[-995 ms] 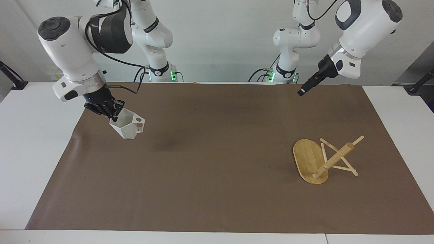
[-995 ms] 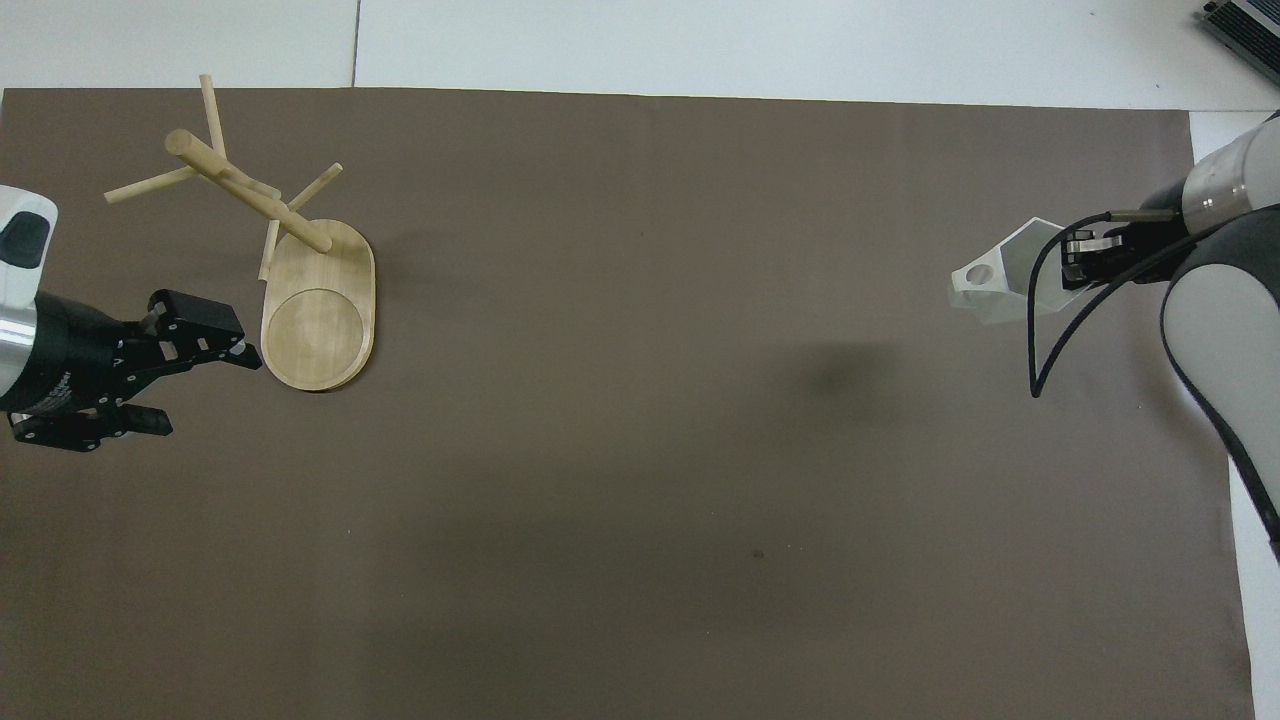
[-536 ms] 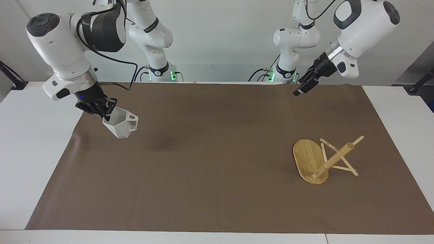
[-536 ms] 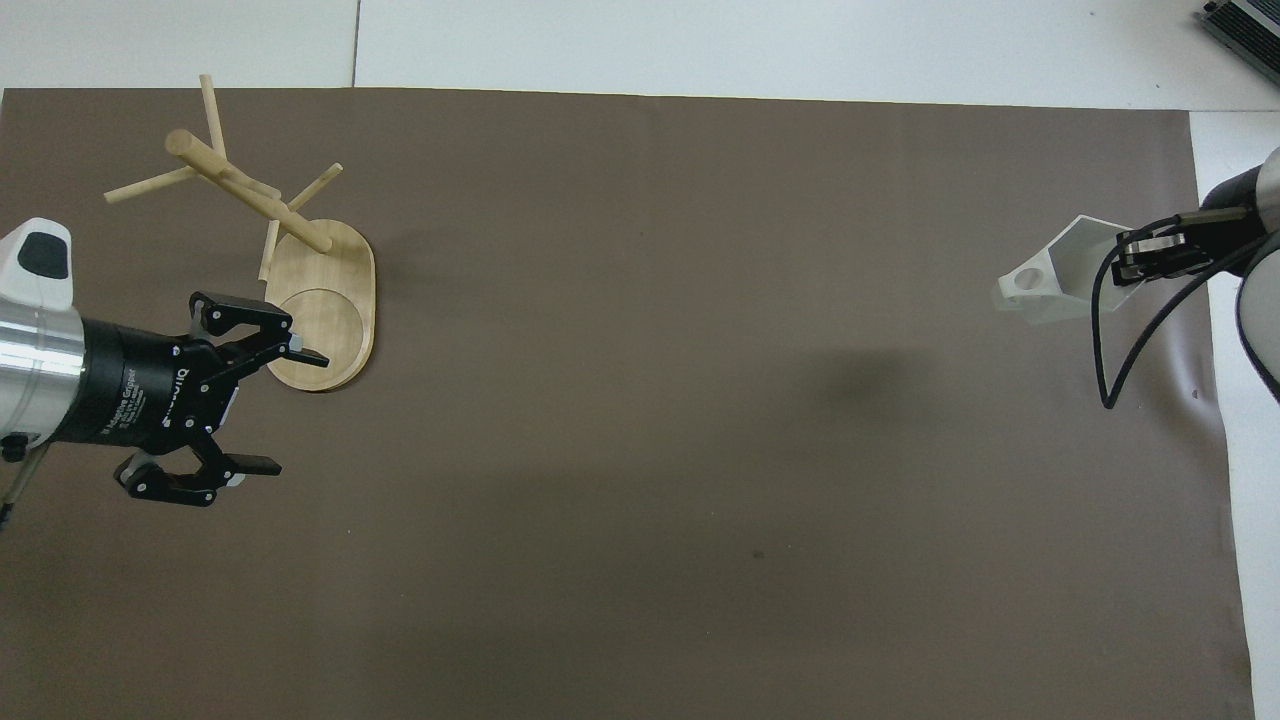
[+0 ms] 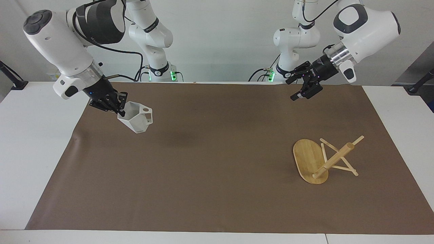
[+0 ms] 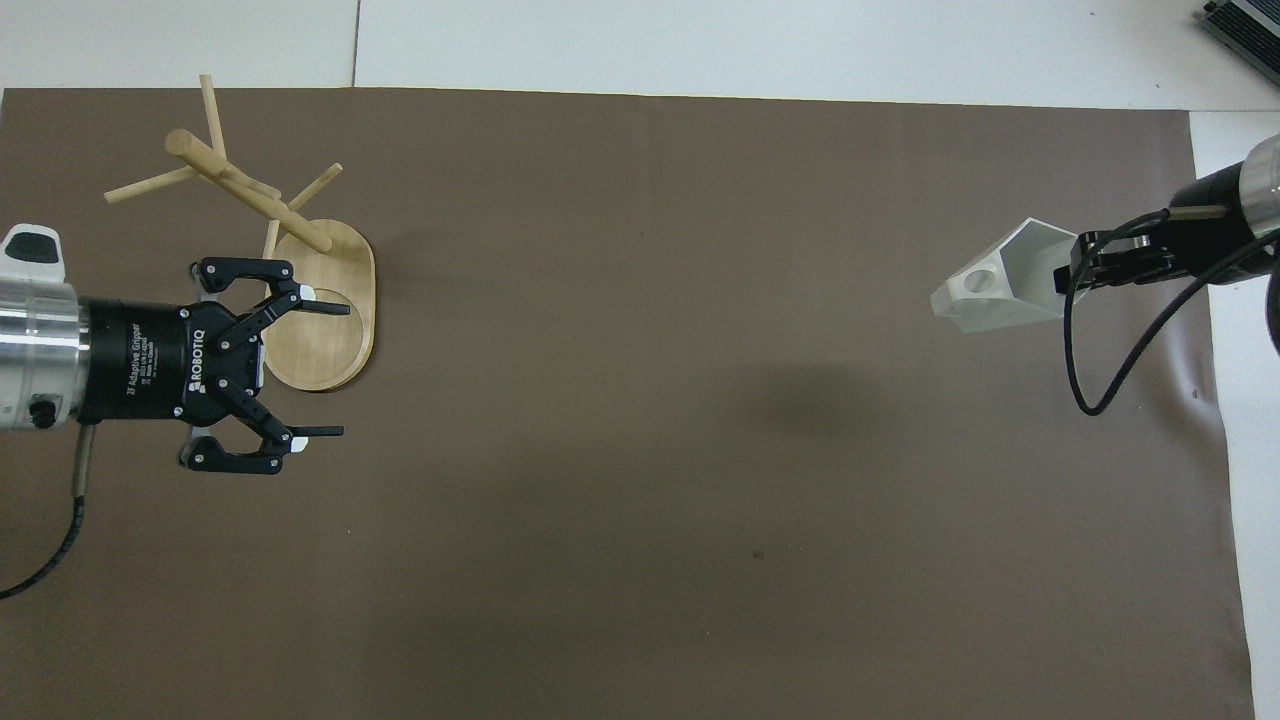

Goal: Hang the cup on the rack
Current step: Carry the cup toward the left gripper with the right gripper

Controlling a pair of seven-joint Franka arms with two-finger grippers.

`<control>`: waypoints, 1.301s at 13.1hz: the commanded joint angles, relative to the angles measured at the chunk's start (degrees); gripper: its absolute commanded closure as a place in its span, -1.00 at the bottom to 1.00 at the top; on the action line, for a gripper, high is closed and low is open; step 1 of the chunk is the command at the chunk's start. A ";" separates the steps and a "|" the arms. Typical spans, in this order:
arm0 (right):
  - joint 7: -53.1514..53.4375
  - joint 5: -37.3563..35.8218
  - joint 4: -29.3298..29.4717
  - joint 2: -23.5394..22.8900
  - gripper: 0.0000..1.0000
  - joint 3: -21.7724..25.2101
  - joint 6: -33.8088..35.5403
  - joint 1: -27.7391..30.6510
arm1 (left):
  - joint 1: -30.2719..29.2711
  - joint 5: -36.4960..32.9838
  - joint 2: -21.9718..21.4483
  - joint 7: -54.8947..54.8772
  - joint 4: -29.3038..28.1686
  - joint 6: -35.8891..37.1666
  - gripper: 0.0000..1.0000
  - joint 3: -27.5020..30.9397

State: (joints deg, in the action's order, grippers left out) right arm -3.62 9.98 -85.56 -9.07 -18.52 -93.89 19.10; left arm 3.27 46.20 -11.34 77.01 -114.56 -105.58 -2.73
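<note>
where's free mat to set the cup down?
Bare mat everywhere between cup, held up by the right gripper, and the upright rack. Crowded only at the rack, with the open left gripper raised nearby.

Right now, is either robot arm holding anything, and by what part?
The right gripper holds the white cup by its rim, up in the air, handle pointing away. The left gripper is open and holds nothing.

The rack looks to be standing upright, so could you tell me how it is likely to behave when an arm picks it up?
The rack probably stays stiff: thick post, solid oval base. Gripped by the post, it may hang base-down, as the base looks the heaviest part. The thin pegs seem the likeliest to snap, so the open left gripper, over the mat nearer the robots, should avoid them.
</note>
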 commanded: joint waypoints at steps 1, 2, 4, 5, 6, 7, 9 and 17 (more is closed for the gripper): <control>1.34 4.25 0.31 0.63 1.00 -1.51 0.64 -0.38 | -0.28 5.11 -0.79 1.47 -2.94 -2.87 -1.00 -0.18; 1.43 5.83 0.22 0.63 1.00 -2.83 0.55 -0.38 | -0.11 7.13 -0.61 1.39 -3.74 -4.01 -1.00 -0.18; 4.48 9.16 0.05 0.72 1.00 -4.85 0.28 -0.91 | 1.55 9.77 1.66 1.39 -3.74 -6.47 -1.00 -0.18; 7.90 10.84 0.04 0.72 1.00 -5.47 0.20 -1.87 | 2.09 11.96 2.72 1.39 -3.31 -7.09 -1.00 -0.18; 11.67 11.98 0.04 0.72 1.00 -5.74 -0.67 -3.44 | 2.09 13.11 4.12 1.39 -2.87 -7.10 -1.00 -0.18; 14.75 12.78 0.04 0.72 1.00 -5.74 -1.64 -5.55 | 2.09 15.30 4.66 1.30 -2.78 -7.18 -1.00 -0.18; 18.98 13.58 -0.04 0.81 1.00 -5.74 -4.01 -9.50 | 2.09 18.82 5.97 1.21 -2.78 -8.76 -1.00 -0.18; 26.56 19.47 -5.75 3.62 1.00 -5.74 -15.27 -19.36 | 1.92 29.20 9.50 -1.95 -2.51 -9.03 -1.00 -0.18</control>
State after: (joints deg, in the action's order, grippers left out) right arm 22.44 27.27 -88.20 -7.92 -24.35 -107.22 0.45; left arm 4.42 73.18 -2.90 76.58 -117.41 -114.53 -3.30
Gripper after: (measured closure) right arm 0.930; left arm 0.000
